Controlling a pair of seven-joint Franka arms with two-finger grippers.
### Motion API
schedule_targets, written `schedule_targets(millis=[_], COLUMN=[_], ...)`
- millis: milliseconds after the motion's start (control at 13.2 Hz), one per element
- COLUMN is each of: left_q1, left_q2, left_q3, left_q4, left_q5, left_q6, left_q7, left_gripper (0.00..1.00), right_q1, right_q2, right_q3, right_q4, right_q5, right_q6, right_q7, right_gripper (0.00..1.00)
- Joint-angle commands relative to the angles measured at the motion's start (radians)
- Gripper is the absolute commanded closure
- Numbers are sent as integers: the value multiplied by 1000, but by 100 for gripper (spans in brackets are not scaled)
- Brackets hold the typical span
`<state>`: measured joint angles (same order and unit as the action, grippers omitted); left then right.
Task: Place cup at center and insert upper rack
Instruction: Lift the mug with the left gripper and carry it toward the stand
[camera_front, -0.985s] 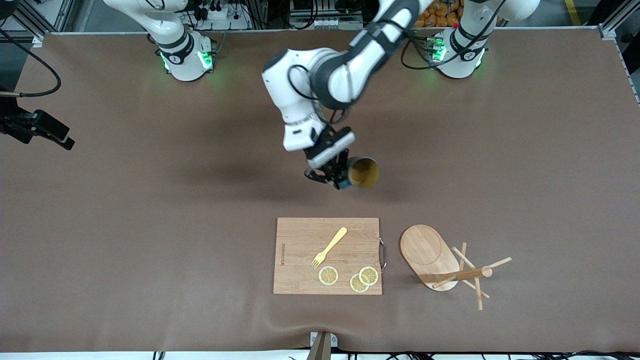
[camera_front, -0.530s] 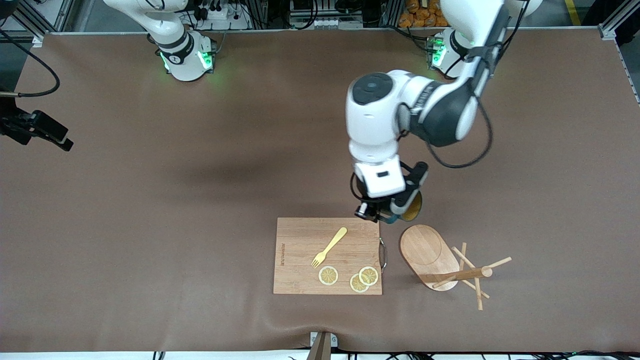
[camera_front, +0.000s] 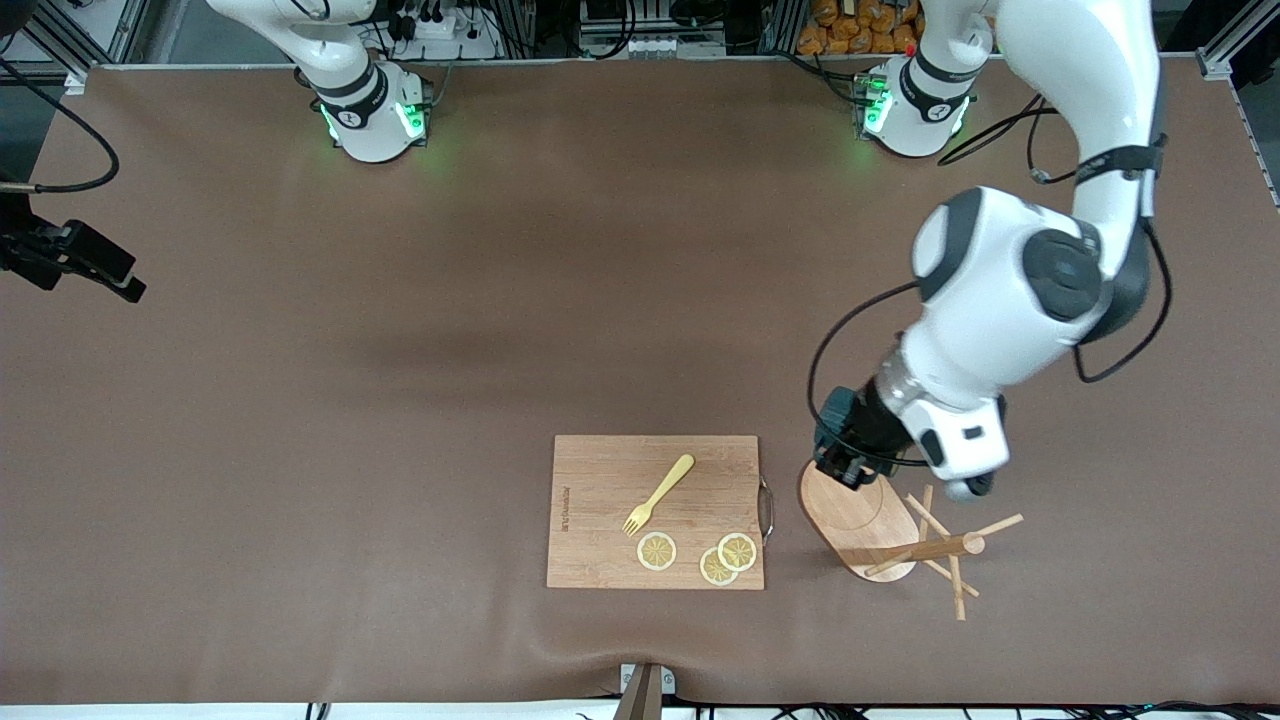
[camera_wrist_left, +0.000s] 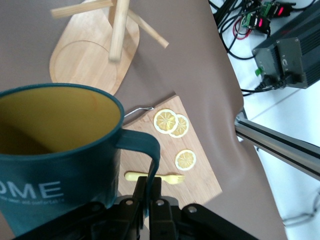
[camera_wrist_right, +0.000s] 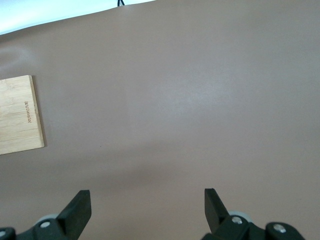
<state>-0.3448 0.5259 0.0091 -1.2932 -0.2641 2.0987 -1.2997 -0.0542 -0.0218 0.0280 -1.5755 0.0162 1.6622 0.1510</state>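
My right gripper (camera_wrist_right: 145, 210) waited with its fingers spread wide over bare table. My left gripper (camera_wrist_left: 150, 200) pinched the cup (camera_wrist_left: 55, 160) by its handle, tipped on its side above the upper rack (camera_front: 880, 525), probably to keep clear of the pegs.

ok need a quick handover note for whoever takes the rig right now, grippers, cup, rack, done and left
Left gripper: shut on the cup by its handle, in the air over the upper rack's oval base.
Right gripper: open, holding nothing, over bare table; that arm waits.
Upper rack: standing on the table beside the cutting board, toward the left arm's end.
Done: cup picked up.
Left: hang the cup on the upper rack.
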Motion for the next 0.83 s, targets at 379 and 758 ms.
schedule_targets(millis=[379, 758], left_q1=[55, 101], left_q2=[9, 46], left_q3=[-11, -11], left_q4=[-18, -14], left_q5=[-247, -388], left_q6=[33, 50], left_q7=[183, 356], left_gripper=[100, 100], right_q1=[-19, -22], right_q2=[6, 6], right_q3=[10, 10], right_q4=[17, 17], right_q5=[15, 15], right_q6=[-15, -13], right_q7=[15, 15], right_gripper=[0, 0])
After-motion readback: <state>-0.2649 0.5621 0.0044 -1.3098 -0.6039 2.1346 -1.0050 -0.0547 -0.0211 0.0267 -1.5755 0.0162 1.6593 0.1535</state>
